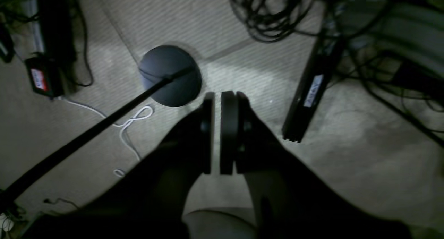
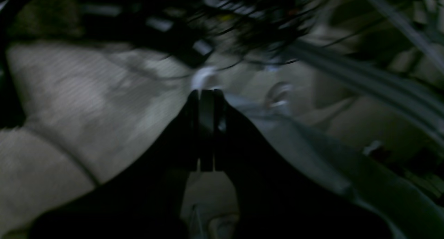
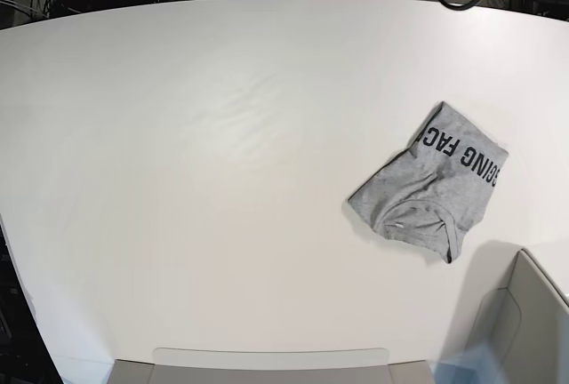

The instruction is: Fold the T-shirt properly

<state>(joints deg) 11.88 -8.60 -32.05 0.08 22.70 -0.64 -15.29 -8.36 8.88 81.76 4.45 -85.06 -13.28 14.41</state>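
The T-shirt (image 3: 431, 187) lies folded into a small heather-grey bundle on the right side of the white table (image 3: 178, 135), with black capital lettering showing along its far right edge. Neither gripper appears in the base view. In the left wrist view my left gripper (image 1: 216, 95) hangs over carpeted floor, a narrow gap between its dark fingers and nothing in it. The right wrist view is blurred; there my right gripper (image 2: 207, 92) has its pads pressed together, with nothing seen between them. Both wrist views miss the T-shirt.
Below the left gripper are a round dark stand base (image 1: 170, 76) with a black pole (image 1: 86, 135), a white cord (image 1: 128, 124), a black bar (image 1: 307, 96) and tangled cables (image 1: 274, 13). Grey panels (image 3: 533, 322) stand at the table's near right corner.
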